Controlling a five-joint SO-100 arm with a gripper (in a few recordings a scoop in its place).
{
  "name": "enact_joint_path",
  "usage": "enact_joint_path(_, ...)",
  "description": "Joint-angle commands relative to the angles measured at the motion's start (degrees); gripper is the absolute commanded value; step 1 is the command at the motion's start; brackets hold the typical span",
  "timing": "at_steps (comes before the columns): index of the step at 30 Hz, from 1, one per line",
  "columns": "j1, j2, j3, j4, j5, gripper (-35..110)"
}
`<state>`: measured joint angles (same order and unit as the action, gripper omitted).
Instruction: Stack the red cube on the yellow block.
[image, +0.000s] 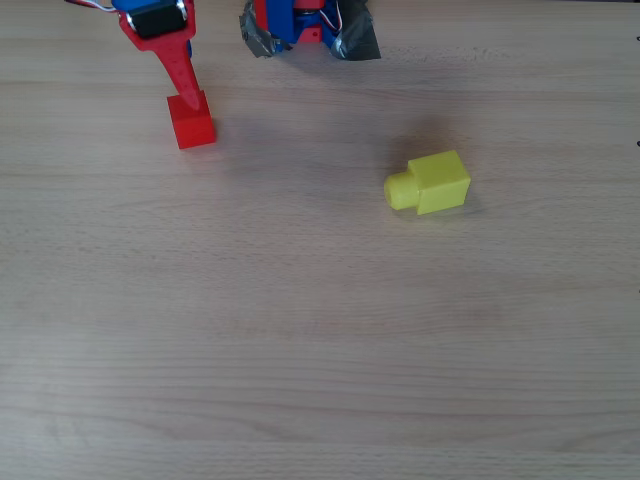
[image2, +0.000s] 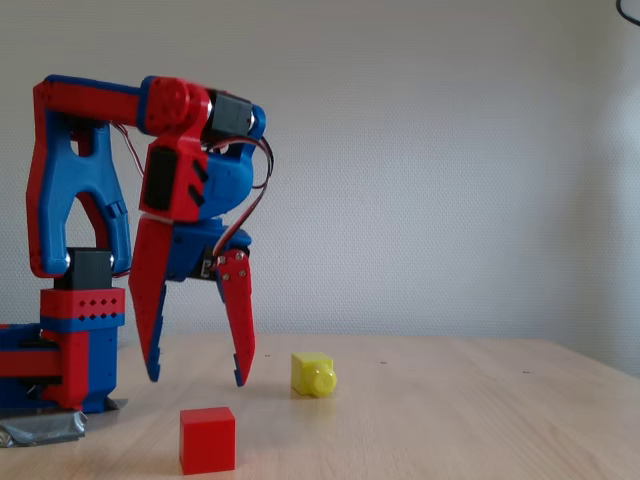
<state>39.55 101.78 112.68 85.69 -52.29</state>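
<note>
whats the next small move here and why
Probably lower the tool straight down around the red cube. In the fixed view its jaws stand open, tips above the table and the cube lower in the picture; overhead, a finger overlaps the cube's top edge. The cube is ungrasped, far from the yellow block.

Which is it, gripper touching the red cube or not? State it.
Apart. In the fixed view the gripper hangs open with both fingertips above the table, and bare background shows between them and the red cube lying lower in the picture.
</note>
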Motion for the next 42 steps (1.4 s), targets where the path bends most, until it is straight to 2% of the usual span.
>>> enact_joint_path(1,0.79,1.49,0.0,-0.35,-1.58,30)
enact_joint_path(17,-1.58,0.97,3.6,-8.61,-1.93,34)
enact_joint_path(33,-0.09,-0.97,8.44,-12.39,-2.81,33)
enact_joint_path(42,1.23,-1.23,9.32,-14.68,-3.25,28)
